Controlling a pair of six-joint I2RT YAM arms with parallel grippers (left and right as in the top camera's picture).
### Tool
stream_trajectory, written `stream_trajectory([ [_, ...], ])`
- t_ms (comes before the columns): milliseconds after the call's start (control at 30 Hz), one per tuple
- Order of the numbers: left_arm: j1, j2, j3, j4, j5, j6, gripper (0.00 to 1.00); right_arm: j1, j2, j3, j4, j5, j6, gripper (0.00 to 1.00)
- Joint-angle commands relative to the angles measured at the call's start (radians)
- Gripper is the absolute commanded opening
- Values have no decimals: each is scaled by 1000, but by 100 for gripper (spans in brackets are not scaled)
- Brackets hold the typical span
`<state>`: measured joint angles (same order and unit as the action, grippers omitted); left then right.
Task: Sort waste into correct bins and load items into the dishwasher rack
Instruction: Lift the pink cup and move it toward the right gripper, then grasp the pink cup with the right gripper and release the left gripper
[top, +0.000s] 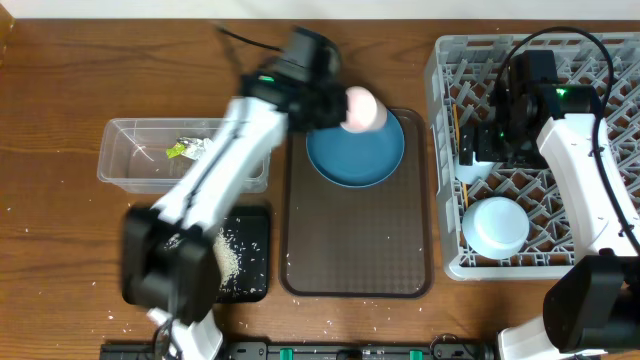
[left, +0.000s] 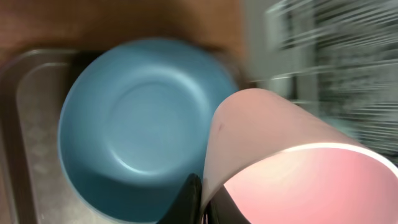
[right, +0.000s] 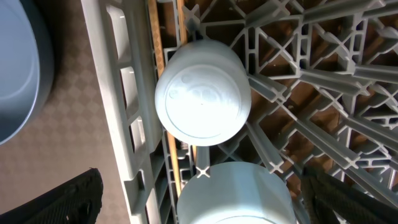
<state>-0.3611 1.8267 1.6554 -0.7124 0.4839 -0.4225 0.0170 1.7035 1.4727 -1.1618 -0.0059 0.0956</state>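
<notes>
My left gripper (top: 332, 100) is shut on the rim of the pale pink cup (top: 363, 108) and holds it above the far edge of the blue plate (top: 355, 155). The left wrist view shows the jaws (left: 202, 200) pinching the cup wall (left: 280, 143) over the plate (left: 134, 130). My right gripper (top: 488, 142) is open and empty over the grey rack (top: 600, 70); its fingers (right: 208, 202) hang over the light-blue cup. The light-blue cup (right: 202, 93) stands upside down in the rack beside the wooden chopsticks (right: 155, 53). The carrot is out of view.
The plate sits at the far end of the brown serving tray (top: 355, 240). The clear tub (top: 125, 165) holds a yellow-green wrapper (top: 181, 149). The black tray (top: 252, 240) holds rice, partly hidden by my left arm. Loose rice grains (top: 128, 316) lie on the wood near the front.
</notes>
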Motion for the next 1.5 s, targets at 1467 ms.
stream_trajectory([
  [1467, 171, -78, 16, -322, 864, 198, 6, 28, 4, 3, -171, -1554, -926, 99],
])
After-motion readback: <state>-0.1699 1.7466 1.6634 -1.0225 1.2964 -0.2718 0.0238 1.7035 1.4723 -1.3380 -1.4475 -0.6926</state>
